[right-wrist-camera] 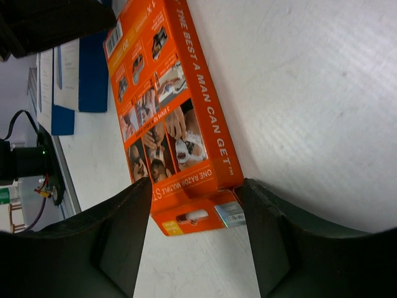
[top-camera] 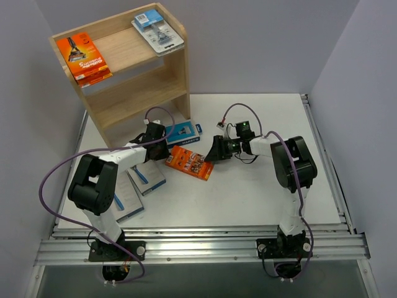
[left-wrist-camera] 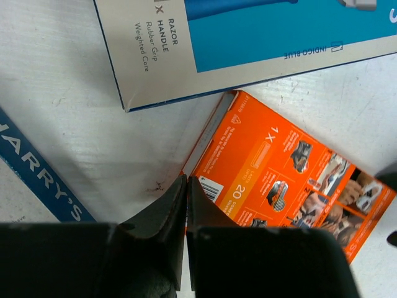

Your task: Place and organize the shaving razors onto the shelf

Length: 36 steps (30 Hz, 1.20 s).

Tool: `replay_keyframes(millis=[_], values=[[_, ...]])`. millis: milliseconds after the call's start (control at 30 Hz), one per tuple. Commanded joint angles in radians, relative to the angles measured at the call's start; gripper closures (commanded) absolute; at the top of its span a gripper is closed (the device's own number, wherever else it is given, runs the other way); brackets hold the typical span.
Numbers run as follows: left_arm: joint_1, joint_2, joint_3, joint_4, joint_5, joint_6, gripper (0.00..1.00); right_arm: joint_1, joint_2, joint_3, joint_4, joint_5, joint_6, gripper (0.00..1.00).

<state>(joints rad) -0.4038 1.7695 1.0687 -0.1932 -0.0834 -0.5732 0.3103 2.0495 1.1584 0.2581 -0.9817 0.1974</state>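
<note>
Flat on the table, orange razor box (right-wrist-camera: 162,105) (photo-printed) sits between right gripper's (right-wrist-camera: 197,233) parted fingers, unclamped.

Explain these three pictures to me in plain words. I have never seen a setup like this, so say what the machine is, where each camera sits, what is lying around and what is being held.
The machine is two small robot arms bolted at the near edge of a white table. The wide picture comes from a fixed camera above and behind them. The other two come from cameras on the wrists, looking along each arm's own fingers.

The wooden shelf already carries an orange razor pack and a clear blister pack on top. On the table lie another orange box and some grey-and-blue boxes.

The left end effector has its fingers pressed together at one end of the orange box; they do not pinch the box. The right end effector stands open, one finger on each side of the box's other end. Nothing is lifted yet.
</note>
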Motion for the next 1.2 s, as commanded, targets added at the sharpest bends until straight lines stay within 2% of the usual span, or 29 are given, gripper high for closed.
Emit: replay_keyframes(millis=[0,133,400,500,600,833,900,1167], values=[[-0.007,0.031,0.02,0.0,-0.039,-0.004,0.9,0.015,-0.086,-0.068,-0.043,-0.017,-0.003,0.46],[-0.03,0.036,0.016,0.0,-0.058,-0.01,0.91,0.029,-0.127,-0.132,-0.004,-0.028,0.036,0.59],[-0.095,0.041,-0.032,0.015,-0.105,-0.042,0.94,0.105,-0.19,-0.265,0.096,0.02,0.118,0.62],[-0.119,0.035,-0.056,0.02,-0.128,-0.056,0.94,0.122,-0.207,-0.321,0.176,0.034,0.175,0.67],[-0.139,0.025,-0.073,0.02,-0.145,-0.066,0.94,0.131,-0.229,-0.364,0.277,0.034,0.229,0.73],[-0.191,0.002,-0.092,0.006,-0.188,-0.085,0.95,0.151,-0.264,-0.465,0.53,0.041,0.401,0.96],[-0.207,-0.002,-0.099,0.002,-0.196,-0.089,0.96,0.157,-0.265,-0.477,0.587,0.043,0.447,0.99],[-0.222,-0.034,-0.133,-0.003,-0.207,-0.103,0.98,0.165,-0.292,-0.519,0.702,0.057,0.551,1.0]])
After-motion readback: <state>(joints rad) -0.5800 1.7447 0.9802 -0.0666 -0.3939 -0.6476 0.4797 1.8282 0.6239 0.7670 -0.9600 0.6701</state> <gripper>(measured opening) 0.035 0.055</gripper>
